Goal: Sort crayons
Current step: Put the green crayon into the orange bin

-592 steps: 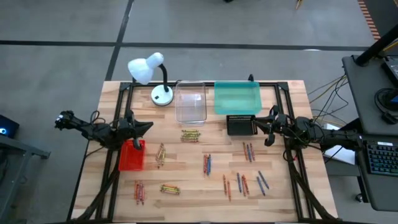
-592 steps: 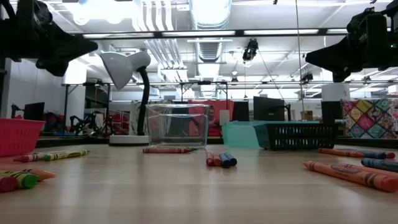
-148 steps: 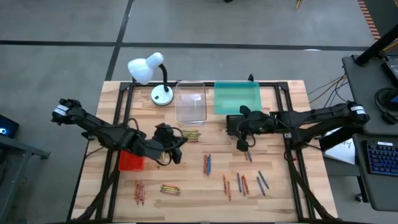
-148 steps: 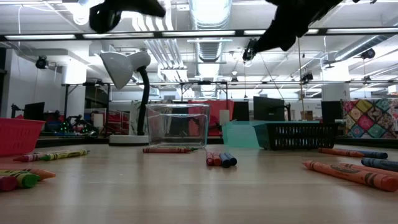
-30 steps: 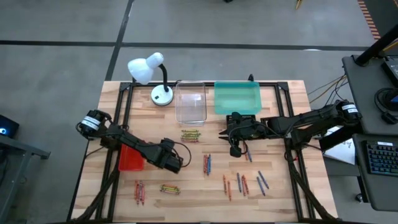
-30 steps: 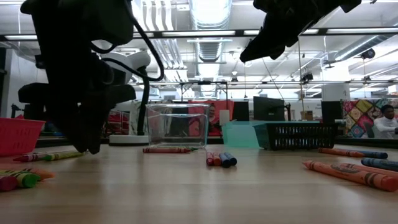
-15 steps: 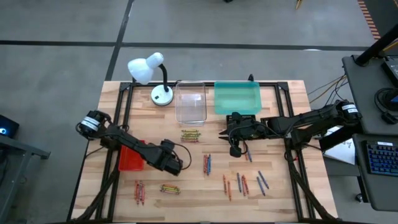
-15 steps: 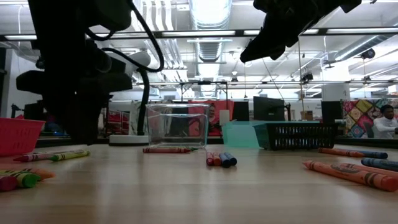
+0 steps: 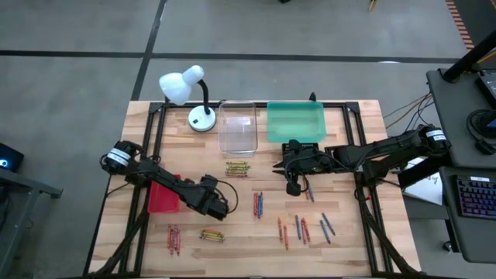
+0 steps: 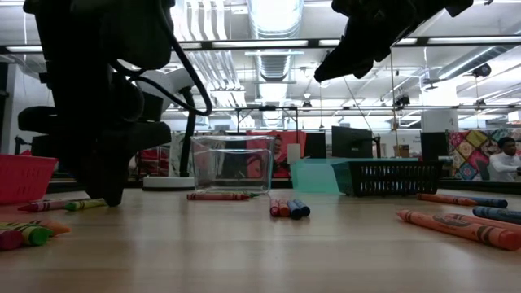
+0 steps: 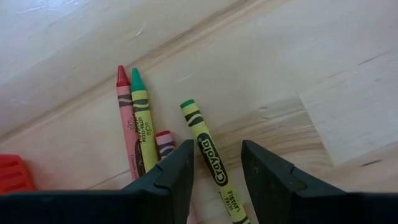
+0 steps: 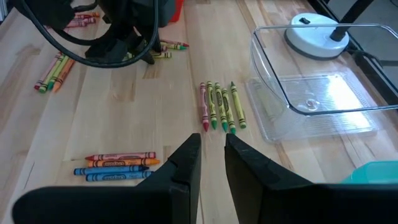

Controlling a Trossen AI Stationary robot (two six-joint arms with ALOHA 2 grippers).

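Crayons lie in small groups on the wooden table: green and yellow ones (image 9: 238, 168), a red and blue set (image 9: 258, 204), and others (image 9: 211, 234) near the front. My left gripper (image 11: 217, 168) is open and points down beside the red tray (image 9: 163, 198). Its fingers stand on either side of a yellow-green crayon (image 11: 205, 146) that lies flat on the table. A red crayon (image 11: 124, 118) and a green-tipped one (image 11: 142, 121) lie next to it. My right gripper (image 12: 211, 155) hangs high over the table's middle right (image 9: 293, 188), narrowly open, with nothing between its fingers.
At the far edge stand a white desk lamp (image 9: 186, 85), a clear tray (image 9: 237, 128) and a teal tray (image 9: 295, 122). A black tray (image 9: 301, 155) sits under the right arm. More crayons (image 9: 304, 229) lie at the front right and at the front left (image 9: 173, 239).
My left gripper has come down over the crayons beside the red tray, to close above the table. The gap between its fingers has widened.
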